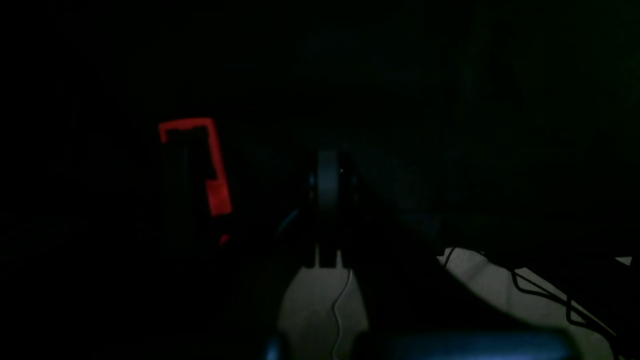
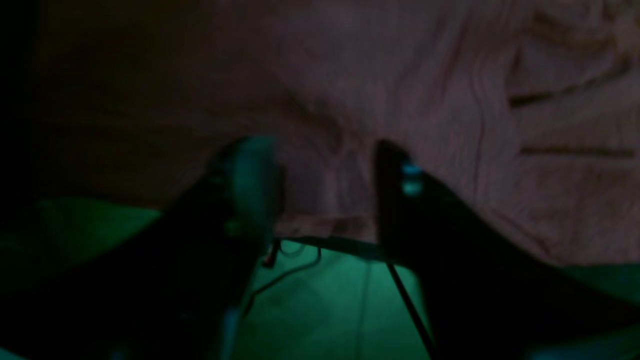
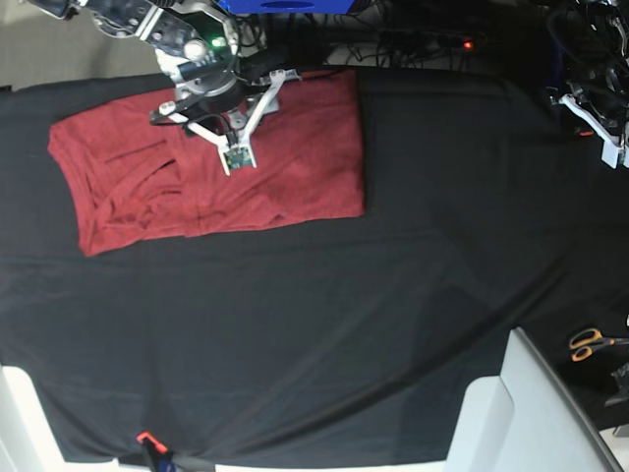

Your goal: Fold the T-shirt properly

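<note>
T-shirt (image 3: 211, 167) lay at far left of the black table cover (image 3: 393, 295), already doubled into a rough rectangle, sleeves tucked in with creases on its left half. Left and near edges ragged; right edge fairly straight.

Right gripper (image 3: 201, 133) sat over the shirt's far edge, left of centre. In the right wrist view its jaws stood apart, with the shirt's hem (image 2: 325, 220) seen between the fingers (image 2: 250, 185); cloth below them, not clamped. Judged to be still closing in the air above that far edge.

To do this step well: take all layers at the hem, not just the top ply, before lifting. Lift low and carry the edge across evenly so the sleeve folds beneath do not drag out. Line the carried edge with the opposite one, then flatten.

Further right, table cover bare. Scissors (image 3: 587, 343) with orange handles lay at near right, well apart from the shirt.

Left gripper (image 1: 327, 180) parked off at far right; wrist view very dark, jaws pressed together, nothing in them.
</note>
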Robot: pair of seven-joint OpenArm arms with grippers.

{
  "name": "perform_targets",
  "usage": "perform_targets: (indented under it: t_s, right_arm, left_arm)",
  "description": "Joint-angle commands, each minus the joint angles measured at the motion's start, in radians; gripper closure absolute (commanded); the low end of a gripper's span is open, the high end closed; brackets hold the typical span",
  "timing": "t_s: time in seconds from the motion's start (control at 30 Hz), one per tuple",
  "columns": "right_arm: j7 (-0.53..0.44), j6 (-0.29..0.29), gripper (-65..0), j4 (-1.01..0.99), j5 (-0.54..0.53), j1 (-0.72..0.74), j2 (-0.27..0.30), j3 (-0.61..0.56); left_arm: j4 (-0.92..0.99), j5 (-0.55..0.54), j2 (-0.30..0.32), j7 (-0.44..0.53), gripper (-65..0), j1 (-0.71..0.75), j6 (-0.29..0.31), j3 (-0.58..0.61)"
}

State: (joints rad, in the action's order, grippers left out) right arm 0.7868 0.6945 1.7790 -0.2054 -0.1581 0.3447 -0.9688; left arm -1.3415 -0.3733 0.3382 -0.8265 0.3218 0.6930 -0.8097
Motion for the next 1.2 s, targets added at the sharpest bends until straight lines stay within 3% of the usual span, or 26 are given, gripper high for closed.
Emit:
perform_targets:
  t_s: [0.0, 0.07, 0.1, 0.47, 0.77, 0.97, 1.17]
  right_arm:
    - [-0.013, 0.004, -15.2, -0.003, 0.008, 0.007, -0.005, -0.003]
    - [-0.014, 0.004, -2.9, -0.023, 0.008, 0.001, -0.011, -0.003]
    - [-0.014, 0.004, 0.0, -0.024, 0.008, -0.01, -0.011, -0.002]
    - [-0.019, 0.004, -1.5, -0.077, 0.008, -0.061, -0.009, 0.004]
    - [0.006, 0.004, -1.5, 0.084, 0.011, -0.054, -0.006, 0.02]
    - [0.01, 0.004, -1.5, -0.089, 0.008, 0.056, -0.031, 0.092]
    - [0.009, 0.004, -1.5, -0.159, 0.008, 0.038, -0.029, 0.126]
  left_arm:
    - [-0.013, -0.011, 0.023, 0.014, 0.0, 0.001, 0.005, -0.006]
    - [-0.013, -0.01, 0.023, 0.014, 0.0, 0.001, 0.005, -0.006]
    - [-0.013, -0.01, 0.023, 0.014, 0.0, 0.003, 0.005, -0.006]
    - [-0.013, -0.01, 0.023, 0.016, 0.0, 0.003, 0.005, -0.006]
    - [-0.013, -0.01, 0.023, 0.016, 0.0, 0.01, 0.005, -0.006]
    - [-0.013, -0.01, 0.023, 0.017, 0.0, 0.01, 0.005, -0.006]
    - [-0.013, -0.01, 0.023, 0.017, 0.0, 0.01, 0.005, -0.006]
